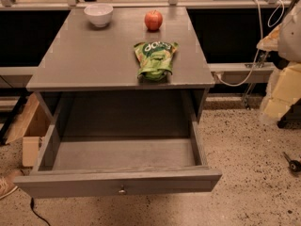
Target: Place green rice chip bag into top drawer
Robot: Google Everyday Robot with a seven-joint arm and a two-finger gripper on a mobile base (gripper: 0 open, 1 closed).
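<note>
Shows green rice chip bag [155,60] flat nr front edge of tabletop [94,55], directly above top drawer [117,182] pulled wide open, prob. staged for short lift-and-drop; finds gripper partly in frame at right edge, open and empty.

The green rice chip bag [154,60] has a dark-green patch; the apple [153,20] is red, bowl [98,14] white, top drawer [117,182] grey.

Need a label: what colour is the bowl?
White; bowl clearest in camera view. End effector partly in view.
</note>
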